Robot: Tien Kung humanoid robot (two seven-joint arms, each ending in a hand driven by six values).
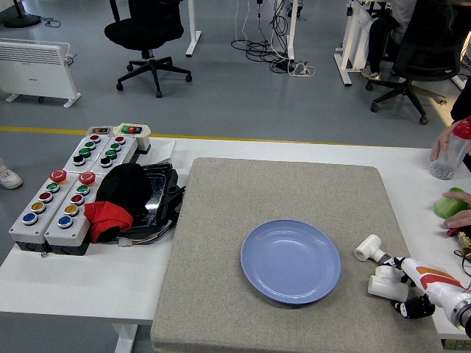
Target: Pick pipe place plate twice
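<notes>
1. Bench [73, 283]: white, smooth top, mostly covered by a grey, felt-like square mat [283, 202].
2. Plate [291, 261]: round, pale blue, glossy, shallow rim; lies empty on the mat, right of centre.
3. Pipe fitting [388, 282]: white plastic, T-shaped, on the mat just right of the plate, not on it.
4. Second pipe piece [366, 248]: short white fitting with a grey end, just behind the first, also off the plate.
5. Right robot hand [413, 293]: white and orange shell with black fingers, entering at the lower right corner. Its fingers curve loosely around the T-shaped fitting's near side; whether they actually pinch it cannot be told.
6. Button boxes [55, 206]: grey housings with coloured round pushbuttons, at the bench's left.
7. Black and red cloth [114, 202]: soft heap beside the boxes.
8. Person's hands: at the far right edge, one holds a clear bottle [449, 158] with a red cap, the other rests on a green object [451, 203].
</notes>
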